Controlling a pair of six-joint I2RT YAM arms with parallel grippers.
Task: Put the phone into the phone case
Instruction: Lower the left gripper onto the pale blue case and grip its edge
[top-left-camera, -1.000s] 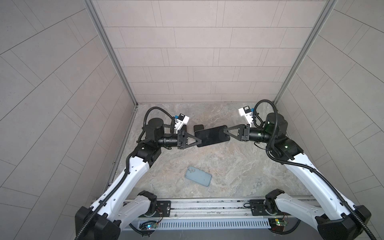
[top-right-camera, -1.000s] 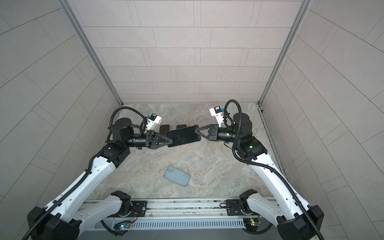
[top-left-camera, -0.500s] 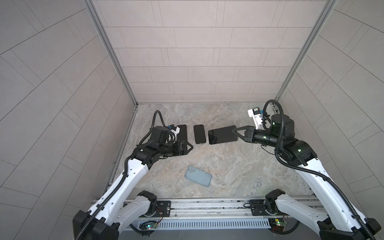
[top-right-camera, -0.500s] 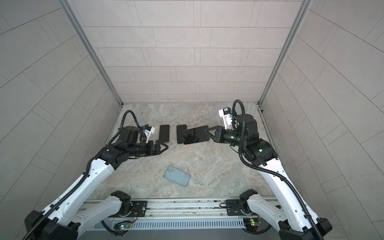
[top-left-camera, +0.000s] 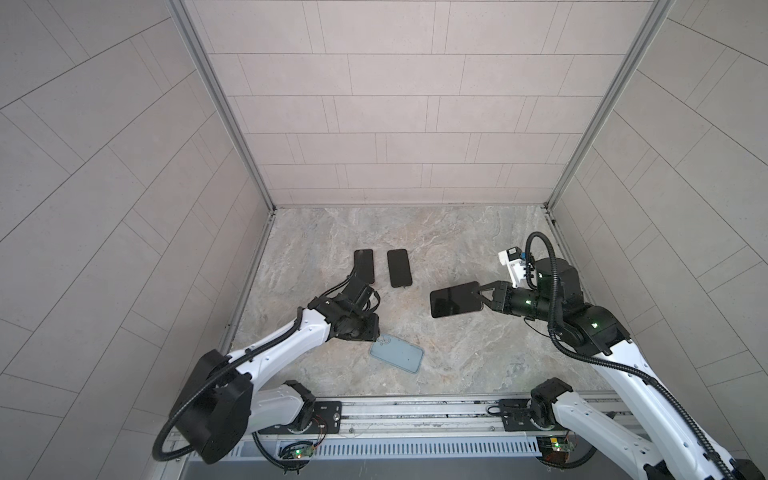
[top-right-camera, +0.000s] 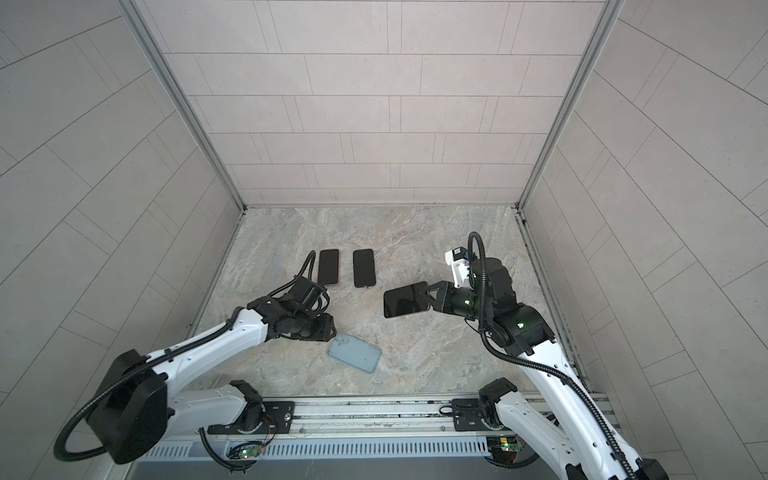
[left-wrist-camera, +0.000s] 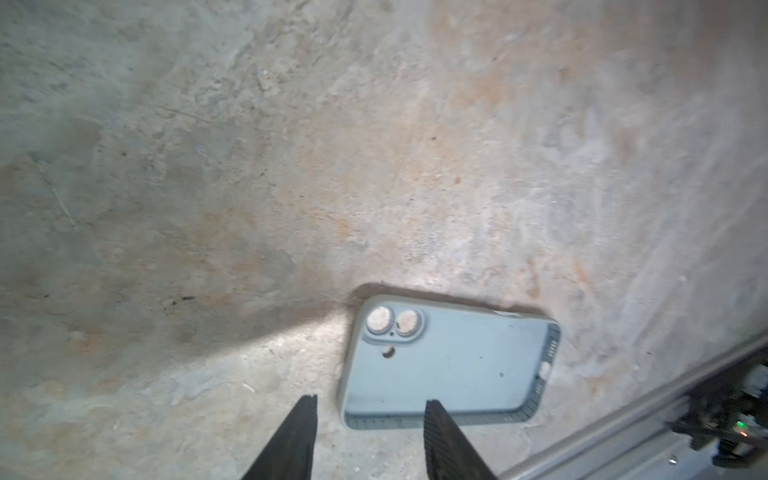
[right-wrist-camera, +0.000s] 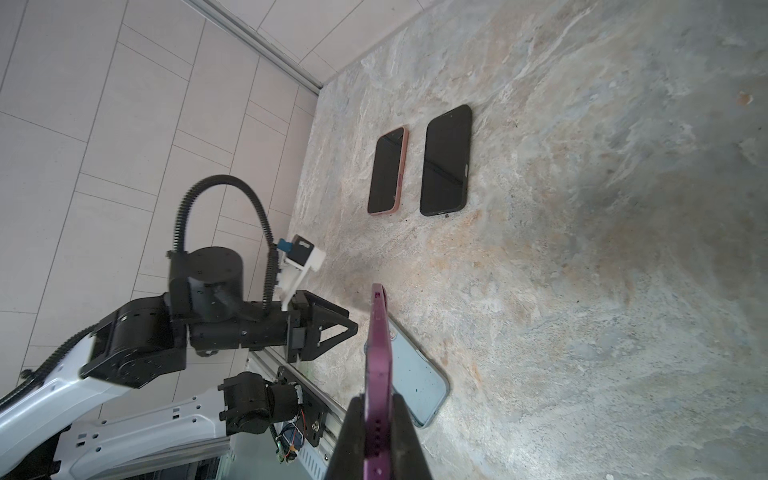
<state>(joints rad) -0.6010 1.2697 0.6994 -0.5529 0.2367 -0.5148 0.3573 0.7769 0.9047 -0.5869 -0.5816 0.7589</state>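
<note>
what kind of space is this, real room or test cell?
Most likely a robot test cell, not a real room: tiled wall panels joined by aluminium corner posts box in a marble-look tabletop, and two arms sit on a base rail along its front.

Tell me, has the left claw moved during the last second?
Yes. The left claw went from near the two flat phones toward the near rail, now at the blue case.

Phone case (top-left-camera: 397, 353) at table (top-left-camera: 478, 365) front, two phones (top-left-camera: 364, 266) side by side behind, third phone (top-left-camera: 456, 299) seemingly raised rightward
</note>
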